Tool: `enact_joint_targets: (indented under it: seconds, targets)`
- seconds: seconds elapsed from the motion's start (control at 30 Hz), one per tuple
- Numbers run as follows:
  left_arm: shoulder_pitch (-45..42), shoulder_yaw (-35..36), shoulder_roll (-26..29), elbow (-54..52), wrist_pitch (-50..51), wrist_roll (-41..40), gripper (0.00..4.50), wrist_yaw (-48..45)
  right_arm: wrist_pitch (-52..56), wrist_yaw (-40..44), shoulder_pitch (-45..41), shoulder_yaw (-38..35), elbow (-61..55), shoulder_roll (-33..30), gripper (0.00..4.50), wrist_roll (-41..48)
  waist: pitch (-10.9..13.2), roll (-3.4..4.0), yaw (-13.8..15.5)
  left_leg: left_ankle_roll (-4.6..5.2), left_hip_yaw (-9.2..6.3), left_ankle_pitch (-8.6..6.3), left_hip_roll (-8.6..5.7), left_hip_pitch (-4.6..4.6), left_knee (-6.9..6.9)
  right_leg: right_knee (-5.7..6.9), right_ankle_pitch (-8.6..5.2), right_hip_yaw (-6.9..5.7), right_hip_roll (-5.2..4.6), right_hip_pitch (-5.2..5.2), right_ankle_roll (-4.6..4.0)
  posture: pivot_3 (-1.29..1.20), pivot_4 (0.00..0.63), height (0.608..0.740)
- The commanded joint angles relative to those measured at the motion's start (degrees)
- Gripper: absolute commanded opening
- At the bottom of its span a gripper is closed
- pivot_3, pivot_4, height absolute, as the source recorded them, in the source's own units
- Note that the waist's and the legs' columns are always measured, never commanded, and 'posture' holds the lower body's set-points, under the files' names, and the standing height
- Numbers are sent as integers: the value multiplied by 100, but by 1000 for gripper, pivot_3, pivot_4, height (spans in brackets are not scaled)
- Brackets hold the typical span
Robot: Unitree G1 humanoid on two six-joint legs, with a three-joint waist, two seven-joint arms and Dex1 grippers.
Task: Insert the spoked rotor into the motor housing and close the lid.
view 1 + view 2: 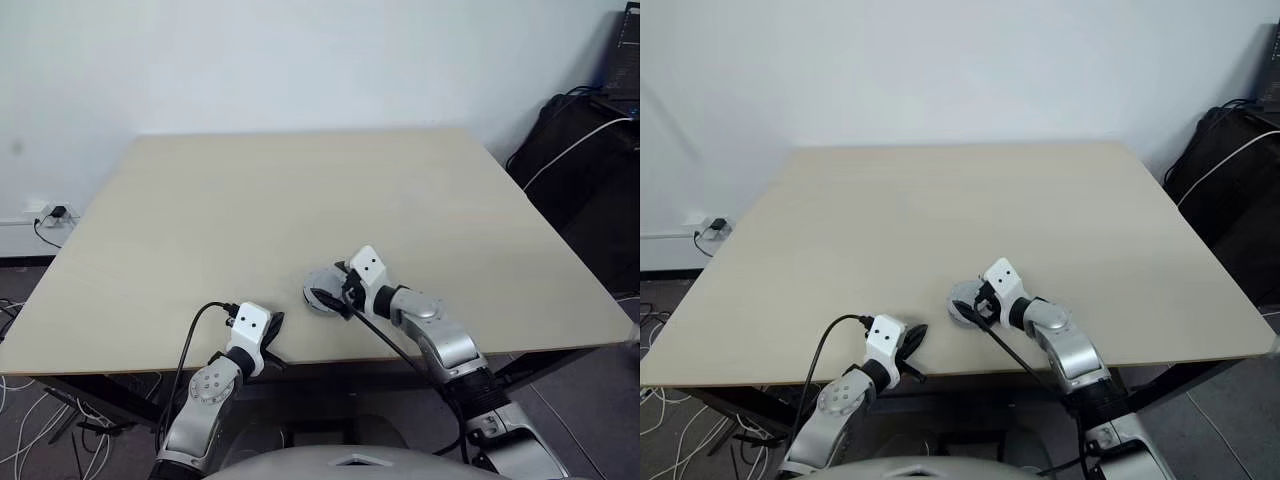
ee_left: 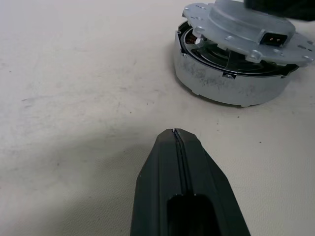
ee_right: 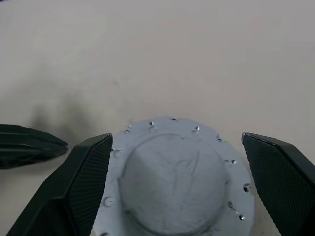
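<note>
On the near left of the desk [image 1: 250,200], the left gripper [image 1: 272,330] rests close to the front edge with its two black fingers pressed together, holding nothing. It points toward the motor assembly, which lies just to its right with bare desk between them.

The left wrist view looks at that assembly from the side. The motor housing [image 2: 226,81] is a low round grey can standing flat, its axis upright. The lid [image 2: 256,29] sits on top of it but tilted, one edge lifted, so a gap shows between lid and rim. Through that gap a little copper-brown winding is visible. A small rectangular connector on the lid faces this camera. Whether the rotor is inside cannot be told.

The right wrist view looks down on the lid's top: a pale disc with a raised smooth centre and a ring of small holes round its flange.

The right gripper [image 3: 177,182] has its fingers spread wide, one on each side of the lid, neither one touching it. In the head views it hangs over the assembly near the desk's front centre.
</note>
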Motion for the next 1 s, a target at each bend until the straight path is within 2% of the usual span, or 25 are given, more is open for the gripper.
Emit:
enact_joint_targets:
  seconds: [0.03,0.4,0.57,1.0]
  targets:
    - [-52,-11,4,-301,-120,-7,0,1,-221,114,-253,-68,210,56,4479,-31,0,0,0,0,0,0,0,0,0,0,0,1,0,0,0,0,0,740]
    - [0,4,-17,-350,-115,-15,0,64,-222,336,-164,65,605,7,4479,-234,-1,2,1,0,0,0,0,0,0,0,1,3,0,0,-1,0,0,740]
    - [-7,-5,-21,-323,-114,-20,0,72,-267,314,-105,-27,552,66,3290,-210,-2,2,1,0,1,0,0,4,1,1,1,3,0,3,-1,0,0,740]
    - [-58,12,-16,-239,-120,-39,0,43,-545,20,-121,7,635,248,3288,-418,-2,2,-11,0,1,0,0,4,1,3,1,4,1,1,-1,0,0,740]
